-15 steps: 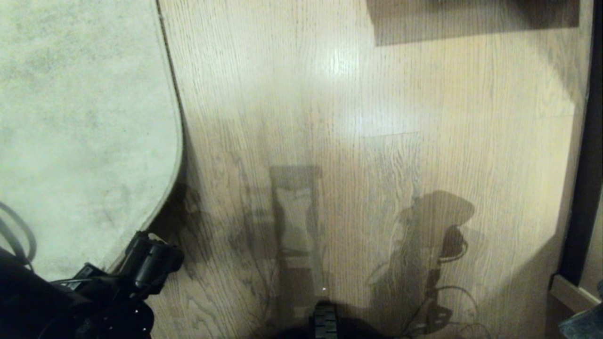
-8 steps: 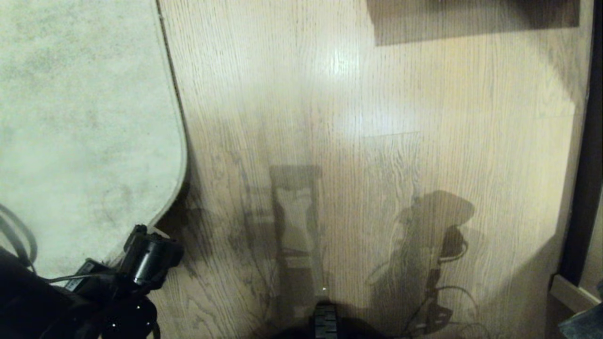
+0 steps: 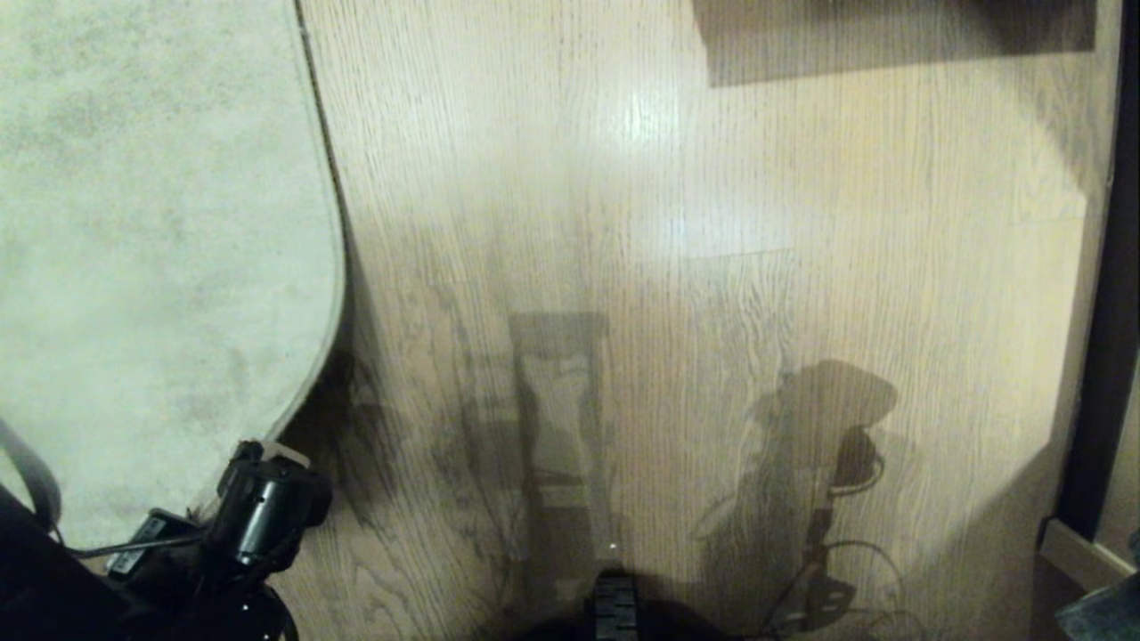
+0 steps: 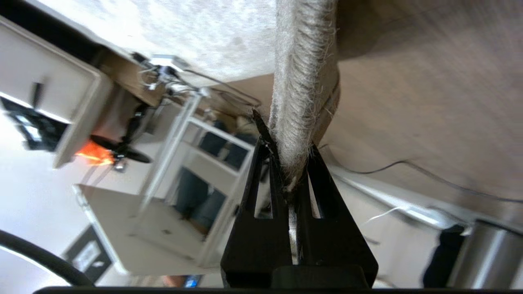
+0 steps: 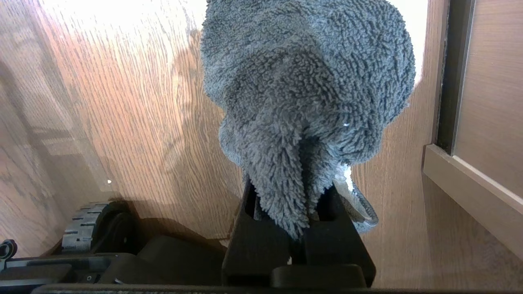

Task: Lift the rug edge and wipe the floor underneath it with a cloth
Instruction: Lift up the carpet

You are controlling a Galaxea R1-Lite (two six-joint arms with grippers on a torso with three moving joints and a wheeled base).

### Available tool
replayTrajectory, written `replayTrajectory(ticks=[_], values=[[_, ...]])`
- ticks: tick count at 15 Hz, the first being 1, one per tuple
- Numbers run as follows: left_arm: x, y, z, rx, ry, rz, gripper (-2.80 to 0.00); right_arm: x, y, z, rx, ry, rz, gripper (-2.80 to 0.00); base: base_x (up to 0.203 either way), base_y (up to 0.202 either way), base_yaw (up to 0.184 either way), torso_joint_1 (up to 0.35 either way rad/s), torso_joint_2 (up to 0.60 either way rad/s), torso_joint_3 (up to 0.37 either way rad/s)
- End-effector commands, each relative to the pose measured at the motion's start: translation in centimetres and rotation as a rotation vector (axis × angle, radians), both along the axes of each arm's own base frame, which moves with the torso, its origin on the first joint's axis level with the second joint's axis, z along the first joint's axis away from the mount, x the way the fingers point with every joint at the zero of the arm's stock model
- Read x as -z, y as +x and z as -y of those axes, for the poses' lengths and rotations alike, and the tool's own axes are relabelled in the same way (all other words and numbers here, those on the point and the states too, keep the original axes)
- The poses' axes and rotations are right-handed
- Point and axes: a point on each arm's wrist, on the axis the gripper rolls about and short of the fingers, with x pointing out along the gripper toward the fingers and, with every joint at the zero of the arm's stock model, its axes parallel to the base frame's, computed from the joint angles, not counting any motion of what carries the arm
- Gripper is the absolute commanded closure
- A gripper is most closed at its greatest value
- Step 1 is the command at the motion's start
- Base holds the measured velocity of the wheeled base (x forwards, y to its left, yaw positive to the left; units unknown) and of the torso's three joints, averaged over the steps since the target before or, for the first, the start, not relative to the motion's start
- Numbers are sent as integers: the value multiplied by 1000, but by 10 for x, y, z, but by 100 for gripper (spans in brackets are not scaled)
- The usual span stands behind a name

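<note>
Left hand (image 4: 291,163) pinches the rug edge (image 4: 304,81); right hand (image 5: 292,204) clamps the cloth (image 5: 306,81) above floor (image 5: 122,102).

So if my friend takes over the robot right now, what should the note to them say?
Left gripper: jaws shut on the rug edge, low at the robot's left, pinching it up off the floor.
Right gripper: jaws shut on the cloth, hanging over bare floor near a wall panel; not in the head view.
Done: rug edge gripped, cloth in hand.
Left: lift the edge higher, bring the cloth under it, wipe, then lay the rug back down.
</note>
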Motion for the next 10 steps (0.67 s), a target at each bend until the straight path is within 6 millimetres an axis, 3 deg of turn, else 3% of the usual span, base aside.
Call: replayTrajectory(ticks=[1,4,7,10], values=[[4,-6,-2,-2,-13,9,0,0,0,0,0,0,-1,0,0,0,0,0,0,0],[9,-16,-3,-12,-62,54,0,0,0,0,0,0,-1,0,0,0,0,0,0,0],[26,-22,8,50,-148,74,0,0,0,0,0,0,-1,0,0,0,0,0,0,0],[23,-22,5,35,-164,108,0,0,0,0,0,0,-2,0,0,0,0,0,0,0]])
